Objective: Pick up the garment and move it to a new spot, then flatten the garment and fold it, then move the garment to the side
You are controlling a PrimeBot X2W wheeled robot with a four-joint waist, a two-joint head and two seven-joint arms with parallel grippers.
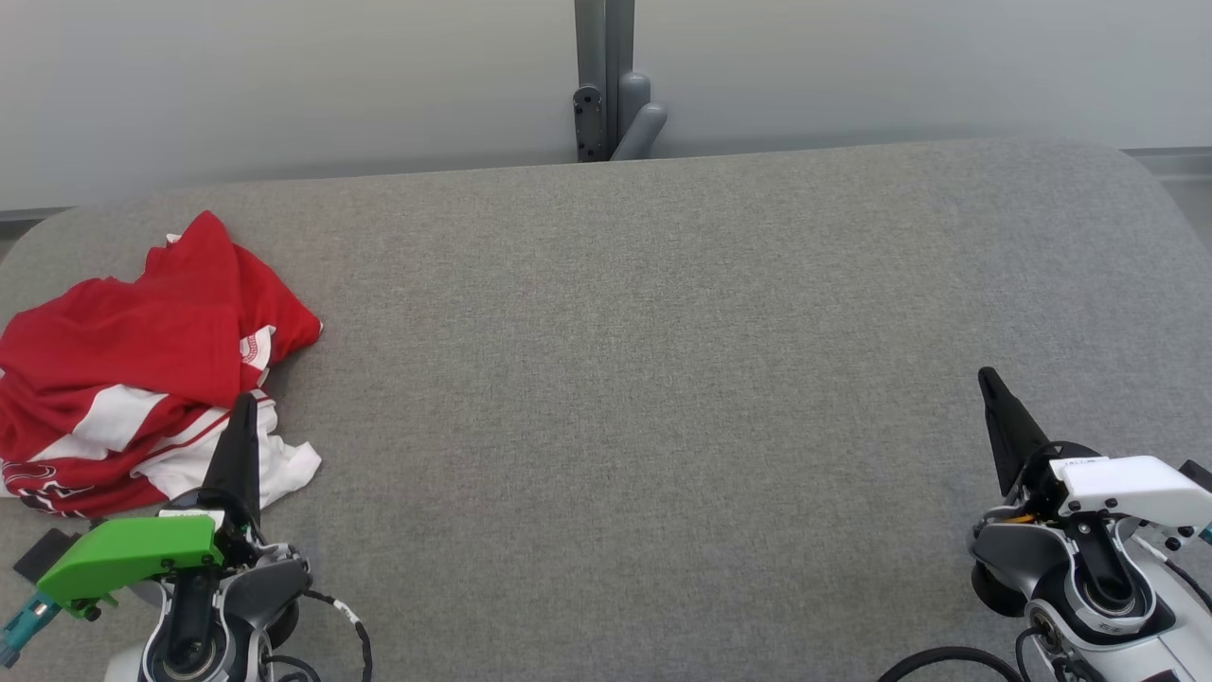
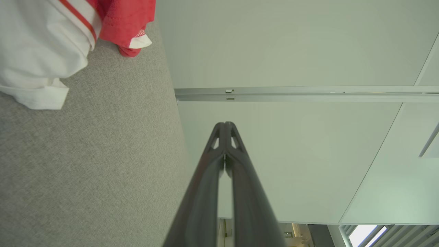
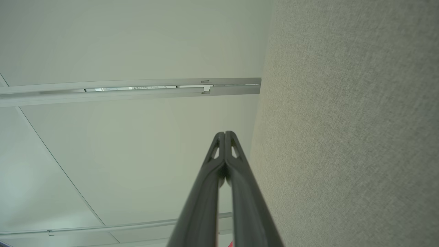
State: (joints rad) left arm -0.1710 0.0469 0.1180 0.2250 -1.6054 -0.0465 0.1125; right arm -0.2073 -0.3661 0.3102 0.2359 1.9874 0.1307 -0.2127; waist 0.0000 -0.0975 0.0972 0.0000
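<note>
No text can be read: the print (image 1: 38, 485) on the garment (image 1: 142, 350) and the label (image 1: 1080, 463) on a white cover (image 1: 1136, 485) are blurred beyond reading

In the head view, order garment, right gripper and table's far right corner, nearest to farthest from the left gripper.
1. garment, left side, beside the left gripper.
2. right gripper, lower right.
3. table's far right corner, top right.
</note>
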